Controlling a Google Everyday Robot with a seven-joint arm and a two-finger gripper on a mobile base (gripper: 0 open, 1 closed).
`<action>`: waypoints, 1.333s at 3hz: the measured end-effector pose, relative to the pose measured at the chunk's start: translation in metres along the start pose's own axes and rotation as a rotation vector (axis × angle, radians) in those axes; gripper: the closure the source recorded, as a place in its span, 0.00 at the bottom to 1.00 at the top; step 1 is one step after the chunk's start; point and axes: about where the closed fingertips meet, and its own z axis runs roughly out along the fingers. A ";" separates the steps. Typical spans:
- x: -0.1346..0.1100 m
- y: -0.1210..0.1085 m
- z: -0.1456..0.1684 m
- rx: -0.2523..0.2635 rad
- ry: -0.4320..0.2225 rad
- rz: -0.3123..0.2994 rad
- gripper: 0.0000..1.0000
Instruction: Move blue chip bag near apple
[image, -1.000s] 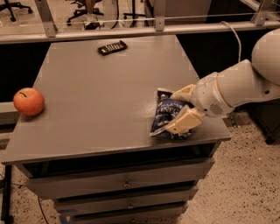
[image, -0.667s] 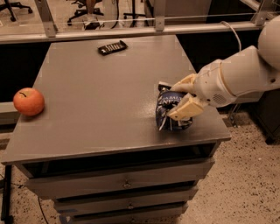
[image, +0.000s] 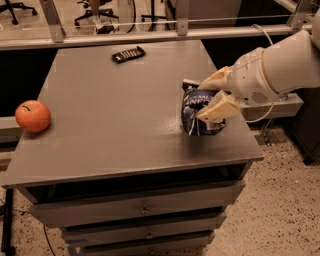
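Note:
The blue chip bag (image: 196, 111), dark navy foil with white lettering, is held upright at the right side of the grey table (image: 115, 115). My gripper (image: 210, 97) comes in from the right and is shut on the bag, one cream finger above it and one across its front. The bag's lower edge is at or just above the table surface. The apple (image: 33, 116), red-orange with a dark stem, sits at the table's far left edge, well apart from the bag.
A small flat black remote-like object (image: 128, 54) lies at the back of the table. The table's right and front edges are close to the bag. Drawers sit below the tabletop. A rail and office chairs stand behind.
The gripper has lifted and tilted the bag from lying flat to upright, shifting it slightly back and up from the front right corner. The apple has not moved.

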 end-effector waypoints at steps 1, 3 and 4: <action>-0.005 -0.005 0.000 0.041 -0.035 -0.004 1.00; -0.087 -0.058 0.059 0.081 -0.303 -0.174 1.00; -0.136 -0.077 0.109 0.028 -0.408 -0.277 1.00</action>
